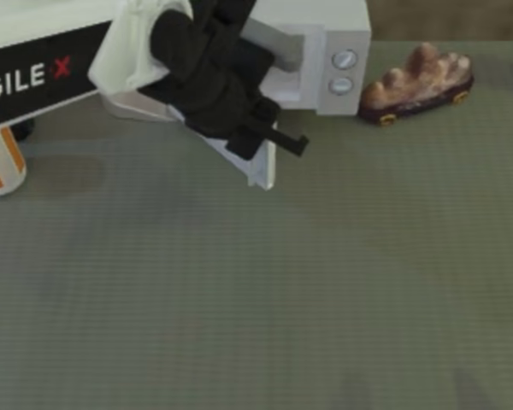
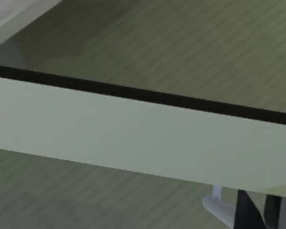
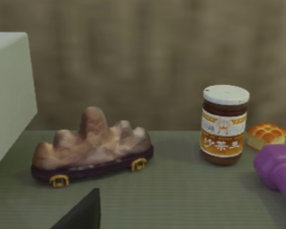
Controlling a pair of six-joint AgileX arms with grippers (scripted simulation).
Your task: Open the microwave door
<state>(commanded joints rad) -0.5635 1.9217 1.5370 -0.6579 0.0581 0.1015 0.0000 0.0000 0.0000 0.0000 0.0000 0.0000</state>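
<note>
- Hidden for the most part behind the left arm (image 1: 111,47): the left half of the microwave (image 1: 325,51) at the far edge of the bench (image 1: 256,299).
- Cut off by the top view's left edge: an orange and white object (image 1: 0,162).
- Right gripper out of the top view; only a dark corner (image 3: 83,214) in the right wrist view, fingers impossible to judge.
- Left gripper (image 1: 274,137) black, over the swung-out microwave door (image 1: 261,166); fingers at the door's free edge, open or closed cannot be told.
- Microwave door white, standing ajar, angled out toward the near side, cavity exposed behind it; fills the left wrist view as a pale band with a dark upper edge (image 2: 133,133).
- Two round grey knobs (image 1: 343,73) on the microwave's right strip.
- Beside the microwave on the right: a brown rock ornament on a dark base (image 1: 417,84).
- Farther right: a jar with a white lid (image 3: 224,124), a bread roll (image 3: 266,134), a purple object (image 3: 279,169).
</note>
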